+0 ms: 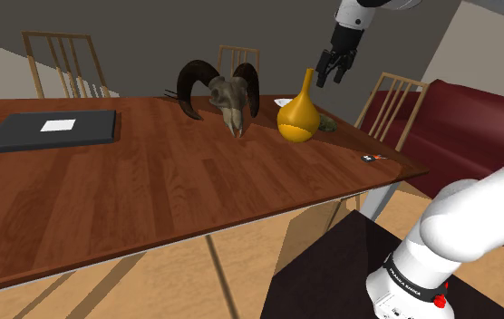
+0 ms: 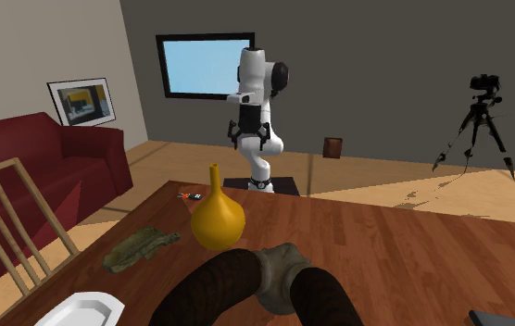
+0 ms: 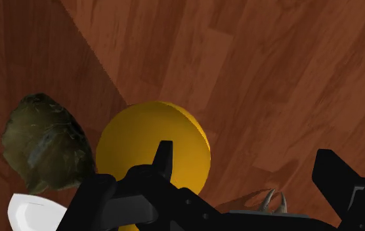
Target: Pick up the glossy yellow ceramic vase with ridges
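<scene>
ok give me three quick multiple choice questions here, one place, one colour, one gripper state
1. Where is the gripper? A on the dark flat case; B touching the horned skull; C in the air over the vase.
2. The vase's colour? A yellow; B white; C blue.
3. The fingers? A shut on the vase; B open, empty; C shut on the cloth.
Answers: C, it hangs above the vase's neck in the shoulder view; A, its body is yellow; B, the wrist view shows them apart, clasping nothing.
</scene>
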Motion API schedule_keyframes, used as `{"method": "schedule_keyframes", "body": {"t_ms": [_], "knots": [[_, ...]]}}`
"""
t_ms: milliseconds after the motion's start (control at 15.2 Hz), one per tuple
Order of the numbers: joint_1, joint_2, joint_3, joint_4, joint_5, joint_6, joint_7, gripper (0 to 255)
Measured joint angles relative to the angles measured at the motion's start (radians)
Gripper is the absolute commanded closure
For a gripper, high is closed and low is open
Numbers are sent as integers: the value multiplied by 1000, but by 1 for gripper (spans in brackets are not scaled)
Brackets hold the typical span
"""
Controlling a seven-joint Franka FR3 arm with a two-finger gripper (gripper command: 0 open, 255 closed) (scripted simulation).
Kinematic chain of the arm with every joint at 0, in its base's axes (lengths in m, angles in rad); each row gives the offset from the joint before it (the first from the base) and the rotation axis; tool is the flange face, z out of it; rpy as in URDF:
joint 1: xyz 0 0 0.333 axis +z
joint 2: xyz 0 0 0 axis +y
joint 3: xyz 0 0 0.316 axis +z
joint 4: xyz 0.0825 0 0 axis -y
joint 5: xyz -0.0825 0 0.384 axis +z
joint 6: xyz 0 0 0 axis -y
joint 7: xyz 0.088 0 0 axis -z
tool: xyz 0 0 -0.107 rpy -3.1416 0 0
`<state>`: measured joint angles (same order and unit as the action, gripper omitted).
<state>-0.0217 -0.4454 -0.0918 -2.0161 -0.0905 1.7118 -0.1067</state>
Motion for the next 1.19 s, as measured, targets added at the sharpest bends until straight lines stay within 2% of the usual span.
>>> {"method": "schedule_keyframes", "body": {"t_ms": [396,726,924,1056,1188], "knots": [[-13,226,-70,243,40,-39,-89,0],[-41,458,-120,535,105,-124,-167,0],[-77,619,-145,759,156,-206,-215,0],[-86,650,-148,788,166,-207,-226,0],[-86,647,-148,757,166,-181,-229,0]]}}
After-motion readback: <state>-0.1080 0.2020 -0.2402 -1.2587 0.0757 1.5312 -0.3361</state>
